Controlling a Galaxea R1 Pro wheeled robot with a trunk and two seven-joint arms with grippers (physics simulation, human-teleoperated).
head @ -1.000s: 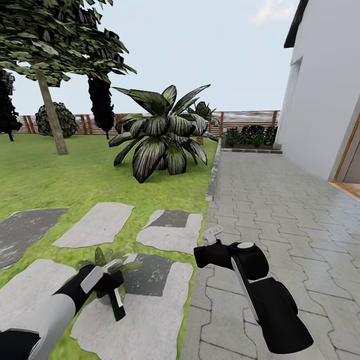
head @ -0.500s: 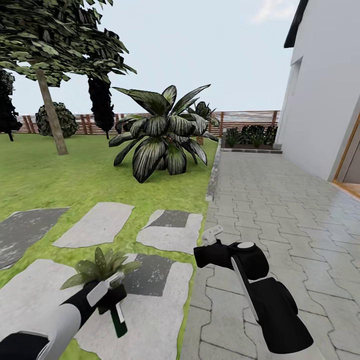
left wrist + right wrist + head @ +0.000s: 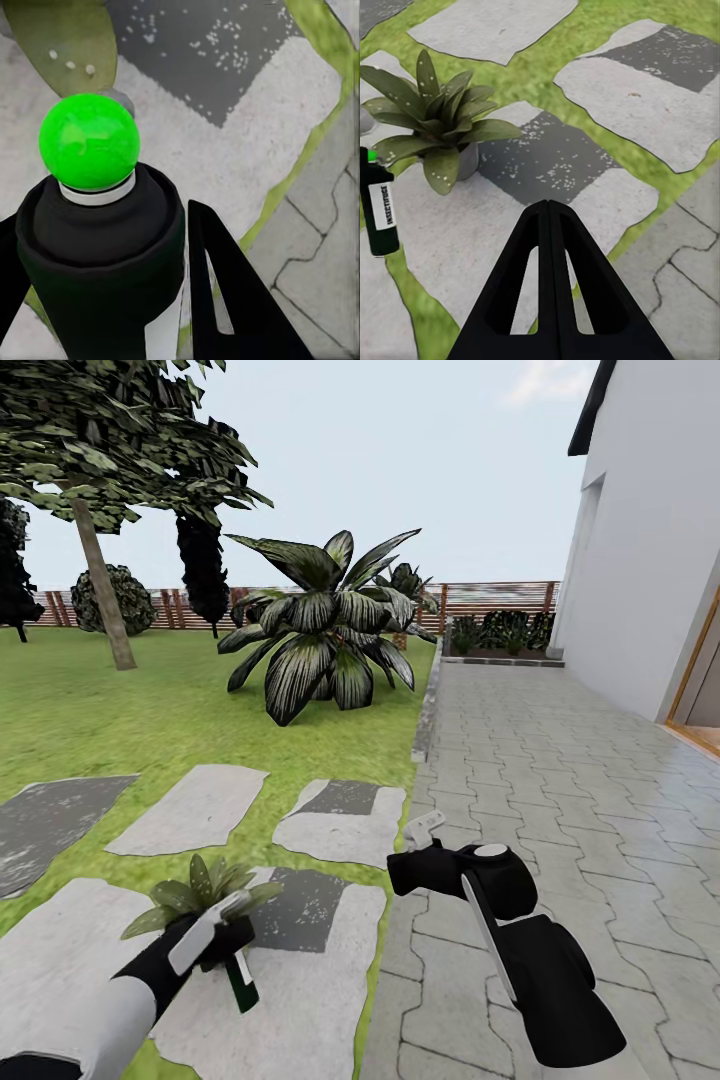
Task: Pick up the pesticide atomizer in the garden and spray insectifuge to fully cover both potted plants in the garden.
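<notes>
Gripping the pesticide atomizer (image 3: 240, 980), the left pincer (image 3: 215, 938) hangs low over a pale stepping stone (image 3: 300, 1000) at the lawn's edge, its fingers clamped on either side of the dark bottle. In the left wrist view the atomizer (image 3: 101, 255) has a bright green rounded top and sits between the black fingers (image 3: 240, 300). In the right wrist view it (image 3: 381, 214) appears as a dark bottle with a white label, upright, just beside a potted plant (image 3: 439, 124).

That potted plant (image 3: 200, 890), a rosette of pointed green leaves in a small grey pot, stands on the stone right by the left pincer. Whitish specks of insectifuge (image 3: 435, 105) dot its leaves, and more specks lie on the dark stone patch (image 3: 547, 161) next to it.

The right pincer (image 3: 425, 830) hovers over the grey paving (image 3: 560, 790), well apart from the plant; its two black fingers (image 3: 551, 285) are pressed together with nothing between them. A big striped-leaf bush (image 3: 325, 625) grows farther back on the lawn.
</notes>
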